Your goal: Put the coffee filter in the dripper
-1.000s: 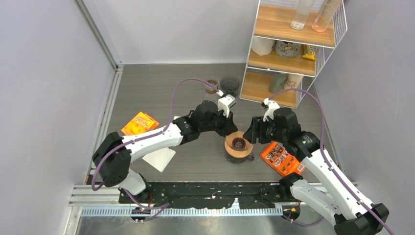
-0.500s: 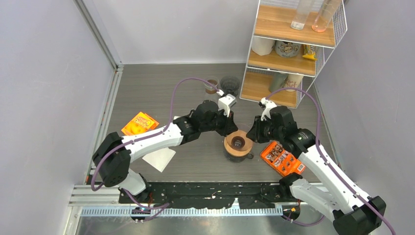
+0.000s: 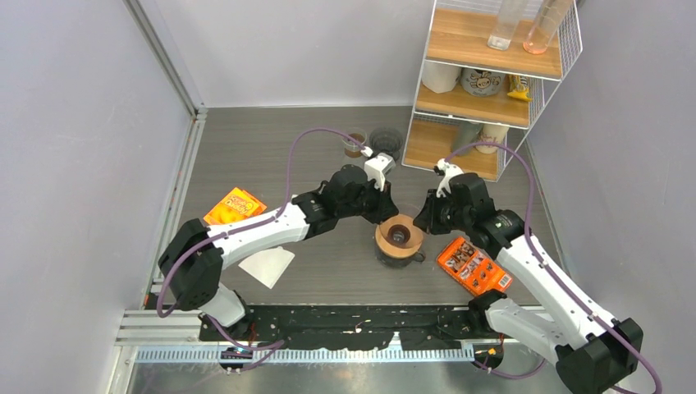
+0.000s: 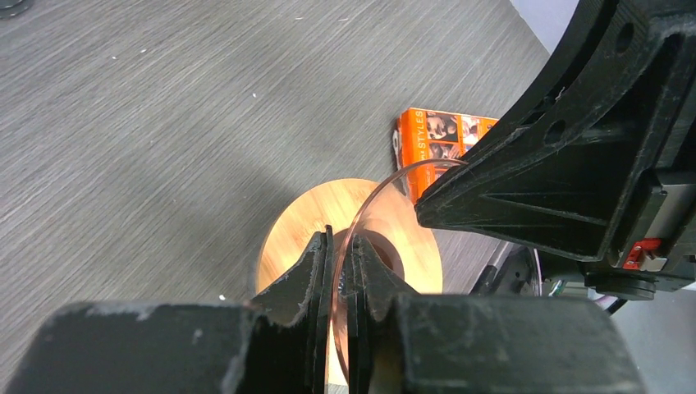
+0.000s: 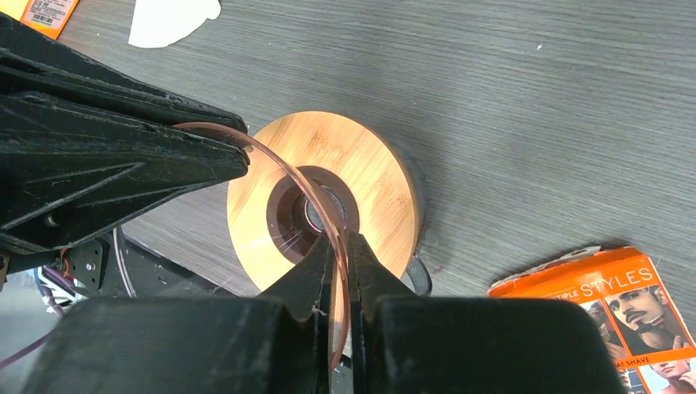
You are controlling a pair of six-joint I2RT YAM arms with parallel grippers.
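The dripper [image 3: 400,238], a clear cone with a round wooden collar, stands on a dark glass mug between the two arms. My left gripper [image 3: 383,217] is shut on the left side of its thin clear rim [image 4: 373,197]. In the left wrist view that gripper [image 4: 338,246] pinches the rim edge-on. On the opposite side of the rim, my right gripper [image 3: 421,223] is also shut; in its own wrist view it [image 5: 343,246] clamps the rim over the wooden collar [image 5: 373,168]. The coffee filter [image 3: 269,264], a white paper piece, lies flat on the table at the left and shows again [image 5: 172,18] in the right wrist view.
An orange box [image 3: 473,266] lies just right of the dripper. An orange packet [image 3: 235,206] lies left, near the filter. A wire shelf rack [image 3: 484,82] with cups and jars stands at the back right. A small cup [image 3: 354,144] and a dark glass piece [image 3: 386,141] sit behind the arms.
My right gripper has shut on the dripper's rim, after moving in slightly towards it. The left gripper has kept its grip, and the dripper has barely shifted.
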